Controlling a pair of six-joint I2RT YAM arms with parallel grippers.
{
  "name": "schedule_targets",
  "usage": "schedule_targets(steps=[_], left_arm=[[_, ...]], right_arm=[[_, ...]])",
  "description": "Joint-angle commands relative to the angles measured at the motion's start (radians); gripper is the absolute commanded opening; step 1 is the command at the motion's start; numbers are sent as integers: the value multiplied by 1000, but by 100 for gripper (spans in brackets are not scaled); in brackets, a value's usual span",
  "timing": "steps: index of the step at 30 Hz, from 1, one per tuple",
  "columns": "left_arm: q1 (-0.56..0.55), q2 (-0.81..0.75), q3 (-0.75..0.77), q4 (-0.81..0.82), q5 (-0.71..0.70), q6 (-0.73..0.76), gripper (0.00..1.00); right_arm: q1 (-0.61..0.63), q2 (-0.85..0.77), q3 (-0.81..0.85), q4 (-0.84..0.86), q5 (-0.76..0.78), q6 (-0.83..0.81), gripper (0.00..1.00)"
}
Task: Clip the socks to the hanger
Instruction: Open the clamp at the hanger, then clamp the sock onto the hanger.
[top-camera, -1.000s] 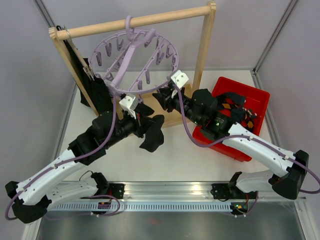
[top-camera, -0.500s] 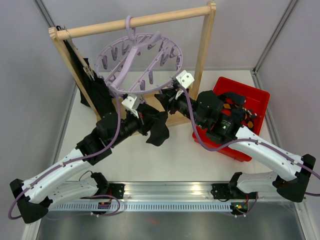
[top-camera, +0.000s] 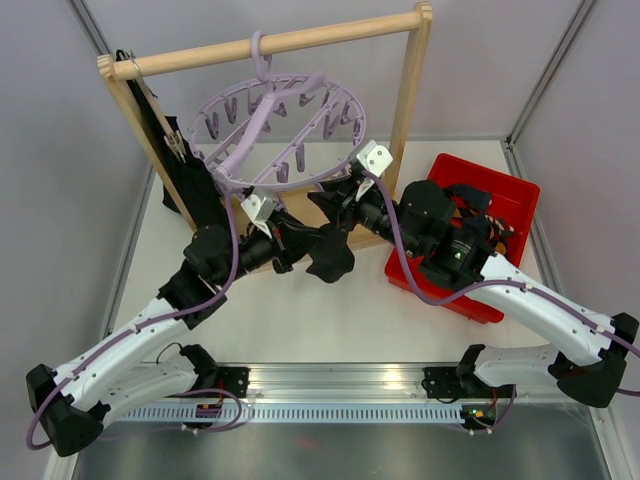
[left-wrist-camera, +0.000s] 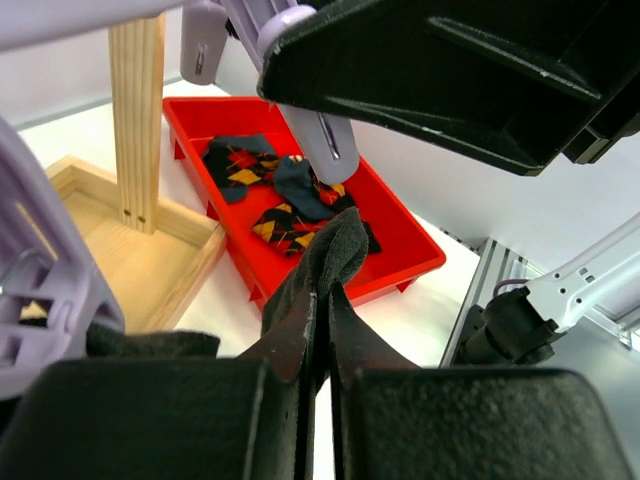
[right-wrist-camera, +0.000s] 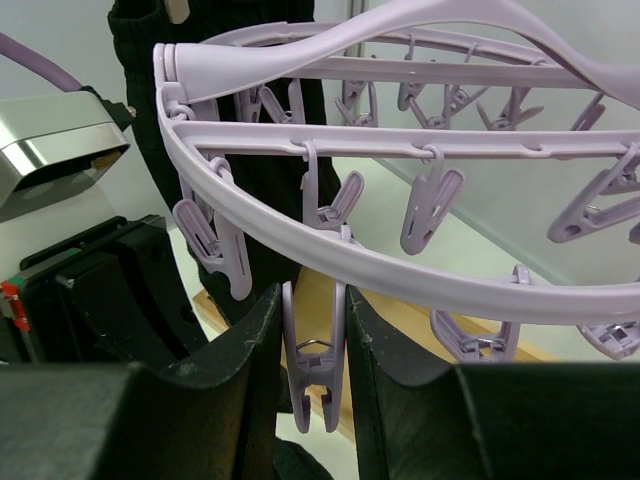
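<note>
Top external view: the left gripper (top-camera: 298, 245), clamped shut on a black sock (top-camera: 332, 258), has moved right since the earlier frame. The sock now hangs just beneath the near rim of the hanger (top-camera: 248, 125), whose ring has tilted. The right gripper (right-wrist-camera: 313, 340) pinches one dangling clip (right-wrist-camera: 313, 385) between its fingers. More socks (left-wrist-camera: 290, 190) lie in the red bin (left-wrist-camera: 395, 235) at right.
</note>
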Motion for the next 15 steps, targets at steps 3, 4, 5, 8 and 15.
schedule_targets(steps=[3,4,5,8,15], left_arm=[[27,8,-30,144,75,-18,2],[32,9,-41,170,75,-28,2],[34,9,-44,178,75,-31,2],[40,6,-56,210,67,-41,2],[44,-35,-108,292,12,-54,2]], right_arm=[[11,-34,26,-46,-94,52,0],[9,-36,26,-47,-100,57,0],[11,-36,28,-47,-102,58,0],[11,-34,25,-47,-114,72,0],[9,-34,14,-37,-120,98,0]])
